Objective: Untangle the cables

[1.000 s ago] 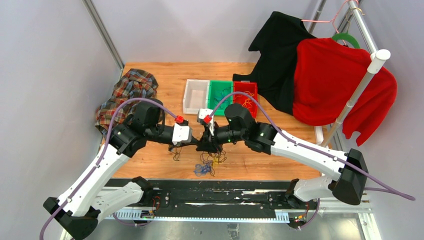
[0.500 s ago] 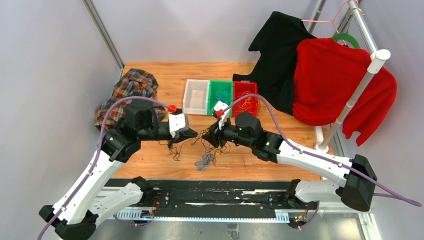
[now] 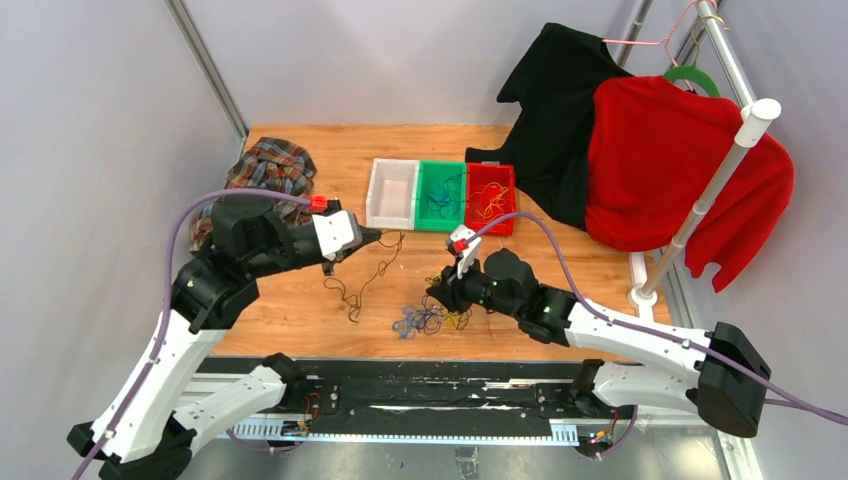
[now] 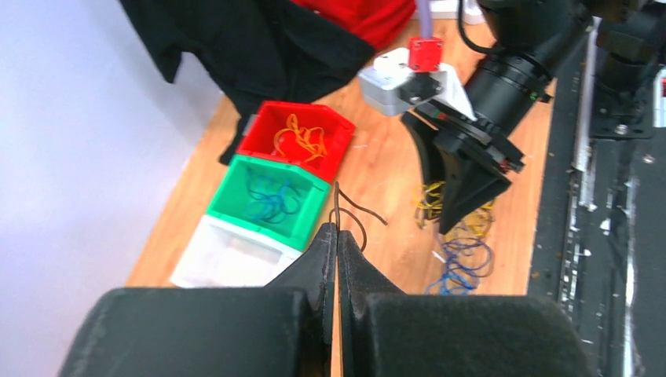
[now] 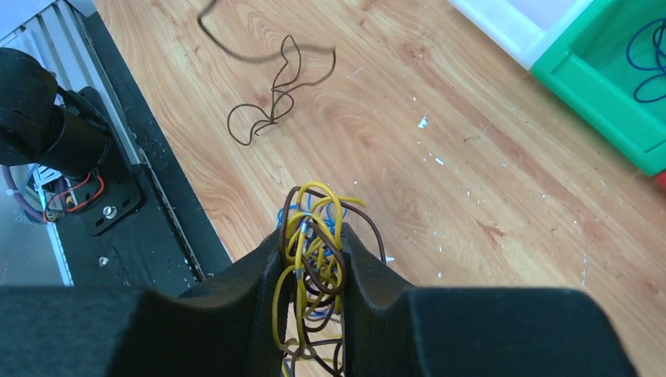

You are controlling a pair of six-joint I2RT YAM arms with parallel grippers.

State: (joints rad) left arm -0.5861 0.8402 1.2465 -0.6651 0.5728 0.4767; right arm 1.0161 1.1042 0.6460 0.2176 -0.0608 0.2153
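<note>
My left gripper (image 3: 372,236) is shut on one end of a single dark brown cable (image 3: 352,292). The cable hangs from the closed tips (image 4: 336,234) and trails in loops down to the wood. It lies apart from the rest, and the right wrist view shows it too (image 5: 271,86). The tangle of cables (image 3: 430,318), yellow, brown and blue, sits near the table's front edge. My right gripper (image 3: 441,298) is over it. Its two fingers press a bunch of yellow and brown loops (image 5: 312,243) between them.
Three bins stand in a row at the back: white (image 3: 392,193), green (image 3: 441,195) holding blue wires, and red (image 3: 490,197) holding yellow ones. A plaid cloth (image 3: 262,172) lies at the back left. Black (image 3: 560,100) and red (image 3: 670,160) garments hang at the right.
The two grippers drew apart. The left one rose with the brown cable, which came free of the tangle. The right one moved right and down, holding loops of the tangle.
</note>
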